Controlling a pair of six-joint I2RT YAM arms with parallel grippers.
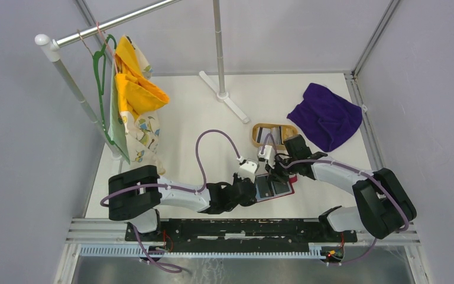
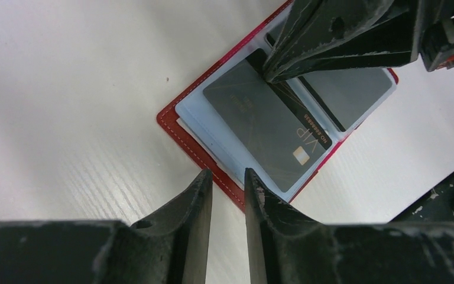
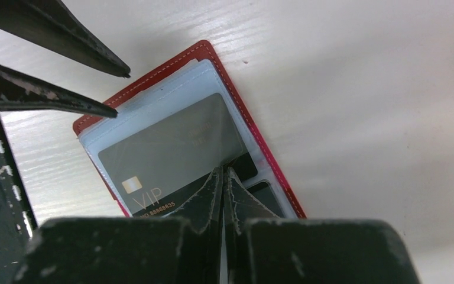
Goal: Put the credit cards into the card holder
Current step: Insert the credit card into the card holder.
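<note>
Right end effector (image 3: 223,177): closed to a hairline, with its tips meeting on the uncovered end of the black card (image 3: 171,148) and apparently pinching it.
Left end effector (image 2: 227,186): fingers parted by a narrow slit with nothing between them. The tips sit at the left edge of the card holder (image 2: 168,117).
Black card: marked VIP and lying flat on the open holder. Most of it is under a clear pocket; only the end at the right tips is bare.
Card holder: red with pale stitching, spread open and flat on the desk (image 1: 201,112). It lies near the middle of the near side, between the two end effectors.
Second pocket: beside the first, it shows a dark grey face; whether that is a card cannot be told.
Tray (image 1: 253,136): tan and oval, just beyond the holder on its far side. It holds more credit cards (image 1: 270,136), pale and dark, but their number cannot be told.
Edges: the holder's near side lies close to the desk's near edge, just ahead of the arm bases.
Open room: white desk runs left from the holder to the rack (image 1: 71,89) and far toward the pole foot (image 1: 224,97).
Far right: a purple cloth (image 1: 326,115) lies just beside the tray, near the right wall.
Far left: the rack carries a green hanger (image 1: 101,77) and yellow garments (image 1: 133,83).
</note>
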